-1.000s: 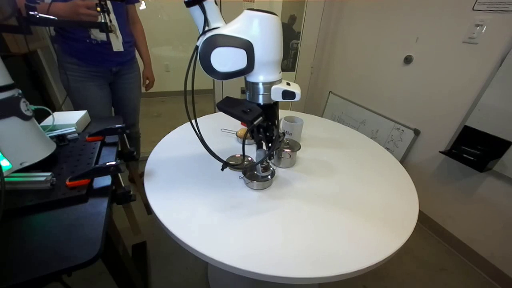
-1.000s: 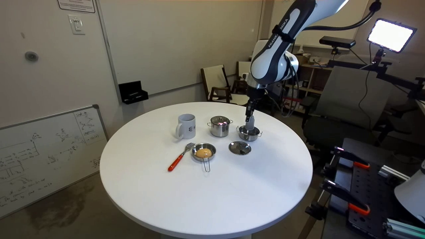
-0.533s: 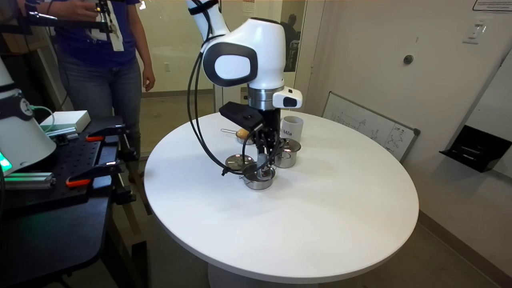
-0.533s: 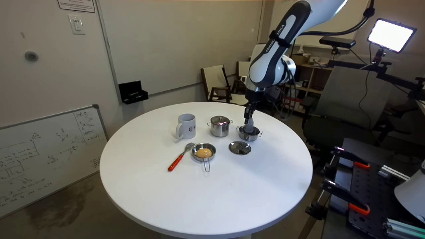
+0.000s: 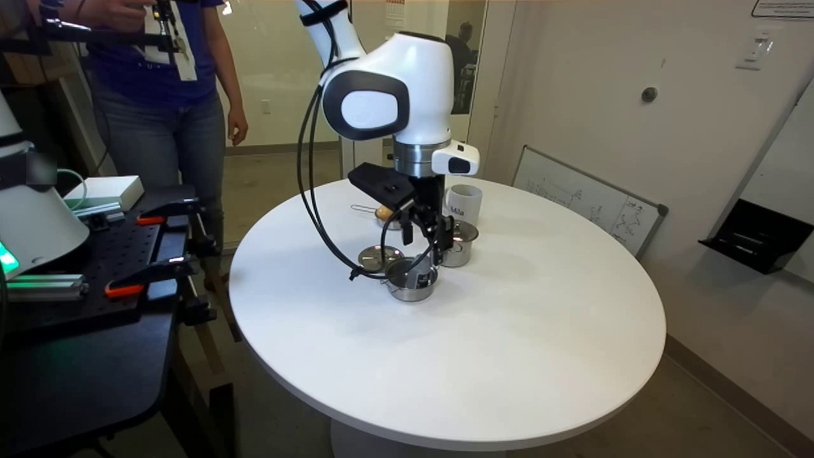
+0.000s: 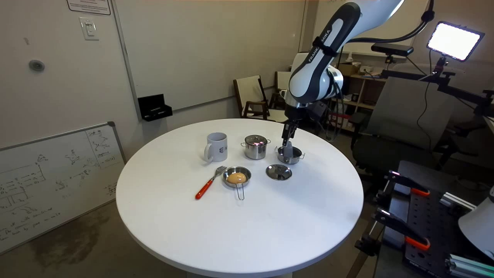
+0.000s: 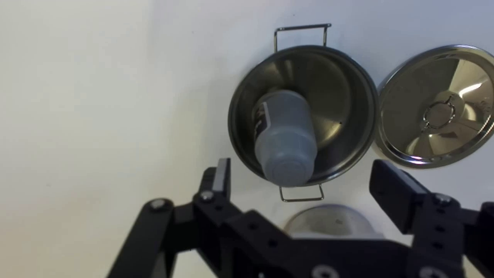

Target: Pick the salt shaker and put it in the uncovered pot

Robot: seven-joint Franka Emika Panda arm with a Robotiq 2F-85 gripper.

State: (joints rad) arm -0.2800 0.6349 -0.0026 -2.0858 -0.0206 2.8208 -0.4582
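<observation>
My hand (image 7: 302, 166): spread wide. My fingers (image 7: 397, 189) are well apart, and in the wrist view the grey shaker (image 7: 287, 131) shows between them, with a gap on each side.
Shaker: in the small pot (image 7: 324, 77), one end down inside, its round end poking above the rim. In the wrist view it is close to the left wall. It has a dark label with pale letters. I cannot tell if it leans.
Small pot: low, shiny, open on top, with two thin wire handles.
Lid (image 7: 428, 96): flat on the white table (image 6: 239, 224), just beside the small pot, its little ring facing up. I cannot tell if they touch.
Tall pot (image 6: 255, 150): near the small pot, standing with its cover (image 6: 256, 139) on.
Mug (image 6: 218, 147): white, upright, near the tall pot, handle out to one side.
Pan (image 6: 233, 170): shiny and small, with an orange egg shape (image 6: 236, 178) lying in it and a wire handle.
Fork (image 6: 206, 187): on the table, red handle, prongs just beside the pan.
My arm (image 5: 416, 89): white and black, above the table in both exterior views.
Person (image 5: 149, 92): in a blue top and jeans, back from the table.
</observation>
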